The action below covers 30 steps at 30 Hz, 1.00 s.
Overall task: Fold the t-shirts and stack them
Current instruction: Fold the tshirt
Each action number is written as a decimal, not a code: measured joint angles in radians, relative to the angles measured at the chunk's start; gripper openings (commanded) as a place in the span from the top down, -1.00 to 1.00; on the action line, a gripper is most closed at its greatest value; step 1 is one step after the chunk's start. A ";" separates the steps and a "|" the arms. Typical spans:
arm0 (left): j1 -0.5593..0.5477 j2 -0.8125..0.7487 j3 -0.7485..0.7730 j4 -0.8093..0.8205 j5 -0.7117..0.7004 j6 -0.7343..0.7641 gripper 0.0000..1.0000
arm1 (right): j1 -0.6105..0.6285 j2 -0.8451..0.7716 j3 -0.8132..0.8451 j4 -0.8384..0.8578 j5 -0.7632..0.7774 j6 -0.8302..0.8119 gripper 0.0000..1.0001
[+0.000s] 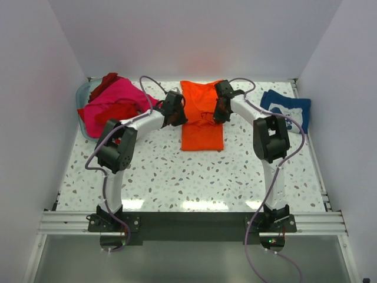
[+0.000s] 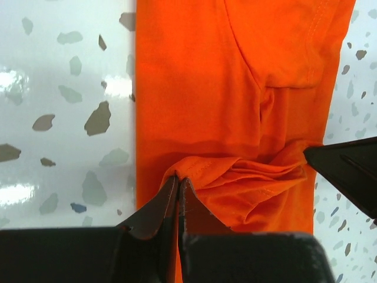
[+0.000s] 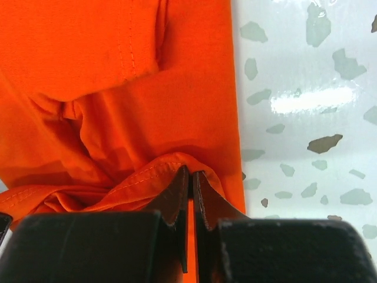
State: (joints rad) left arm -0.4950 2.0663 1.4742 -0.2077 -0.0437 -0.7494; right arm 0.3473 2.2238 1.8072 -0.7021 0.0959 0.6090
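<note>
A bright orange t-shirt (image 1: 201,127) lies lengthwise in the back middle of the table, folded into a narrow strip. My left gripper (image 1: 177,114) is at its left edge, my right gripper (image 1: 222,110) at its right edge. In the left wrist view the left gripper (image 2: 178,180) is shut on a raised fold of the orange cloth (image 2: 235,71). The right gripper (image 3: 191,173) is likewise shut on a stitched hem of the orange shirt (image 3: 88,53). The cloth bunches in wrinkles between the two. Pink and red t-shirts (image 1: 109,105) lie heaped at the back left. A navy t-shirt (image 1: 287,109) with white print lies folded at the back right.
The pink and red heap sits in a pale blue basket (image 1: 82,93) against the left wall. White walls close in the table on three sides. The speckled tabletop (image 1: 194,177) stretches bare in front of the orange shirt. The right gripper's black finger (image 2: 347,171) shows in the left wrist view.
</note>
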 measured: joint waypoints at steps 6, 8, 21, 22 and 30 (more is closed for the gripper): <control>0.008 0.049 0.114 -0.035 0.006 0.049 -0.48 | -0.019 0.031 0.095 -0.047 -0.010 -0.006 -0.18; 0.010 0.047 0.154 -0.052 -0.008 0.059 -0.69 | -0.028 0.024 0.123 -0.048 -0.009 -0.013 -0.33; 0.011 -0.305 -0.130 -0.050 -0.074 0.106 -0.80 | -0.047 -0.327 -0.246 0.044 -0.094 -0.023 -0.42; 0.011 -0.325 -0.164 -0.050 -0.074 0.106 -0.85 | -0.046 -0.346 -0.288 0.061 -0.108 -0.023 -0.42; 0.001 -0.448 -0.432 -0.046 -0.059 0.098 -0.93 | -0.029 -0.372 -0.526 0.130 -0.176 -0.026 -0.42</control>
State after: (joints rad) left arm -0.4942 1.6184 1.0420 -0.2535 -0.1024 -0.6510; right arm 0.3183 1.8519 1.2808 -0.5724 -0.0803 0.5827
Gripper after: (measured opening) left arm 0.957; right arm 0.709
